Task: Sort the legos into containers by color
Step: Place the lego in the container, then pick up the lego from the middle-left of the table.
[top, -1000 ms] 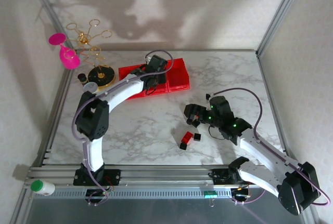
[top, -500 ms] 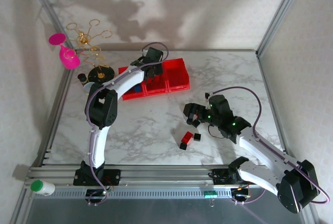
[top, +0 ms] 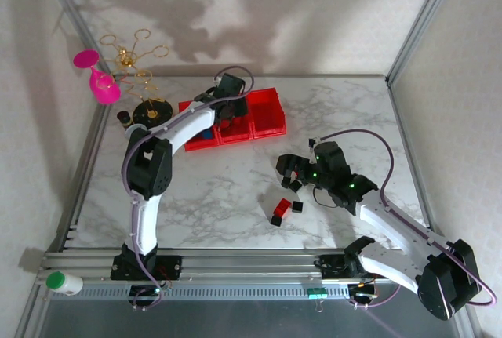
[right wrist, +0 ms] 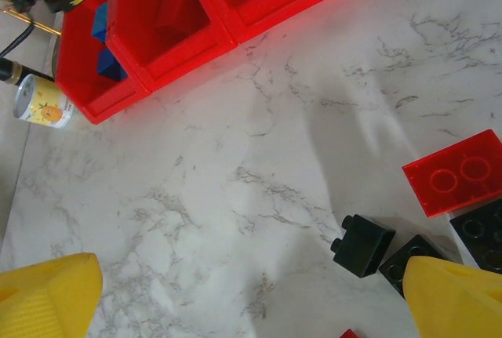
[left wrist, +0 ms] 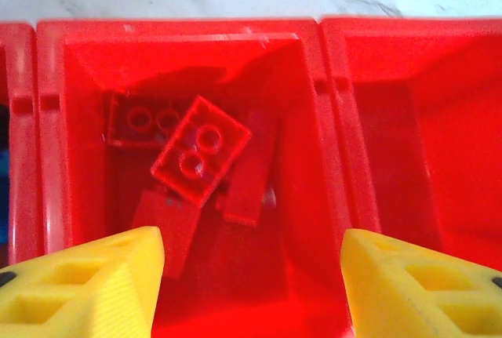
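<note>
From above, my left tool (top: 226, 117) hangs over the middle one of the three red containers (top: 269, 129), which sit in a row at the far left of the counter (top: 353, 118). My right tool (top: 289, 172) hovers above the marble just beyond a small cluster of loose legos: a flat red brick (top: 282, 206) with one black brick (top: 297, 206) beside it and another (top: 276, 219) just nearer to me. A pink glass (top: 98, 81) and a gold rack (top: 135, 62) stand at the far left corner.

From my left wrist, the yellow fingers (left wrist: 82, 279) are spread wide with nothing between them. Straight below, the middle bin holds several red pieces, with a studded red brick (left wrist: 200, 158) lying tilted on top of them.

From my right wrist, the fingers (right wrist: 47, 291) are also wide apart and hold nothing. Ahead of them on the marble lie the flat red brick and three black ones, close together. The containers are well off toward the upper left, with blue bricks (right wrist: 103, 62) in the end bin and a small yellow-and-white can (right wrist: 43, 101) just beside it.
</note>
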